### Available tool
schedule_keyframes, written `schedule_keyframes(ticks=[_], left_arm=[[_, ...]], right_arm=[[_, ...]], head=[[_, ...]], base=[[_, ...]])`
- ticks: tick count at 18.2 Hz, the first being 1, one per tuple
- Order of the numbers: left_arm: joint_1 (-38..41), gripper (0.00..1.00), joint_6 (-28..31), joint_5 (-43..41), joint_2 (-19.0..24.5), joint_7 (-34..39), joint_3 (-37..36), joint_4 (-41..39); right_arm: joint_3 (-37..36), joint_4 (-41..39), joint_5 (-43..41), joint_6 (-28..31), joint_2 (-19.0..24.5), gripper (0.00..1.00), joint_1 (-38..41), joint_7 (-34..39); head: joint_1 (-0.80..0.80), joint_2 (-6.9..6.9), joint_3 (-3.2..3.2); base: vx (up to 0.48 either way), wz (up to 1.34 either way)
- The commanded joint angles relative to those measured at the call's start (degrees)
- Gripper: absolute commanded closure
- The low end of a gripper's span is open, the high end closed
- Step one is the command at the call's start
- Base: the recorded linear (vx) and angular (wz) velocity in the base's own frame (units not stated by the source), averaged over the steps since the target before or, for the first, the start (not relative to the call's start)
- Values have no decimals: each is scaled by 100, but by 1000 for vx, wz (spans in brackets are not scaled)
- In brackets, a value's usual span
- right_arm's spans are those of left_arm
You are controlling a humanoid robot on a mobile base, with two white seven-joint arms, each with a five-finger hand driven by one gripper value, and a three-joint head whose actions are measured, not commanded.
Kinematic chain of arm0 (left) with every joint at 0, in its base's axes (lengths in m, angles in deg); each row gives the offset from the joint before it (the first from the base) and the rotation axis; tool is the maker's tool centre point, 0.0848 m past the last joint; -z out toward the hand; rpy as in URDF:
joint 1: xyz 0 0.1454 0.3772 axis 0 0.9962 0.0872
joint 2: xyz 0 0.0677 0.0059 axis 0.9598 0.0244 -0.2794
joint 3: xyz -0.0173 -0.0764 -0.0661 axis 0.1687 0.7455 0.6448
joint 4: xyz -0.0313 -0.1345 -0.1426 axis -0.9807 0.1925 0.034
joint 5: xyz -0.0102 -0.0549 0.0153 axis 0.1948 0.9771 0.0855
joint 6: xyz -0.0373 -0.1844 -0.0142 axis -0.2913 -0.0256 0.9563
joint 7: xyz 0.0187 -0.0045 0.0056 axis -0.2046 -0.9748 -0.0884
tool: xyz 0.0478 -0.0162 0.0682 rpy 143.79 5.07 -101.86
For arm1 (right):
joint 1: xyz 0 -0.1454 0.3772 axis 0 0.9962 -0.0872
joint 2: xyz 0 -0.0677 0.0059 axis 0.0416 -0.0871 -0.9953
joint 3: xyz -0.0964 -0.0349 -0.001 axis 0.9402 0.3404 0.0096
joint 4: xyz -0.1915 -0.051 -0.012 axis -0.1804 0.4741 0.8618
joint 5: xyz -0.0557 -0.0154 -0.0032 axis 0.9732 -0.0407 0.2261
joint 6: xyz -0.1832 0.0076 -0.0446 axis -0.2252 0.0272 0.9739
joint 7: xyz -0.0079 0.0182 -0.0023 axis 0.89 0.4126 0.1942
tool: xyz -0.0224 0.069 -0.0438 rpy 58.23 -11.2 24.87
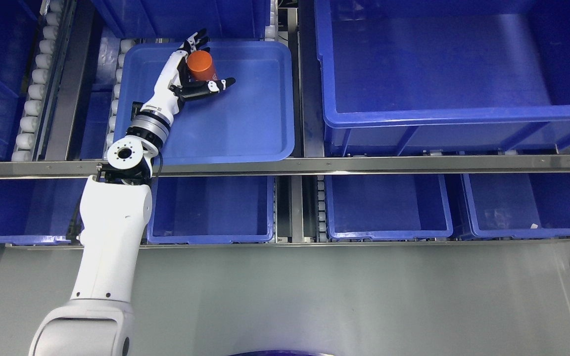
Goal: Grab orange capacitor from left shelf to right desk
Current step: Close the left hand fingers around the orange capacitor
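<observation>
An orange capacitor (200,66), a short cylinder, stands in the far left part of a shallow blue tray (245,118) on the upper shelf level. My left hand (213,59) reaches into the tray from the lower left and cups the capacitor. The fingers (197,39) rise behind it and the thumb (218,84) stretches out straight along its near side. The capacitor sits against the palm, and the fingers are spread rather than closed on it. The right arm does not show.
A deep blue bin (443,116) fills the shelf to the right of the tray. A metal rail (364,164) crosses in front of both. Several blue bins (211,232) sit on the lower level. Roller tracks (35,79) run at the left. Grey floor (339,296) lies below.
</observation>
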Motion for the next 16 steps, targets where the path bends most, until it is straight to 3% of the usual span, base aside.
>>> schedule_keyframes(ticks=[1,6,9,13,16], left_arm=[[-18,22,-98,-102,-15,-4,41,311],[-18,39,-134,-94,-41,-4,208,337],[-18,59,-432,-85,-73,-39,436,337],[43,94,-933,-76,-73,-302,770,346],[79,100,-1039,-59,-73,-338,850,337]], right_arm=[[-97,-100,18,-3,-100,0,17,2],[-97,-100,18,-3,-100,0,17,2],[-97,-100,18,-3,-100,0,17,2],[-97,-100,18,-3,-100,0,17,2],[-97,-100,18,-3,-100,0,17,2]], head=[[0,0,0],[0,0,0],[0,0,0],[0,0,0],[0,0,0]], base=[[0,0],[0,0],[0,0],[0,0],[0,0]])
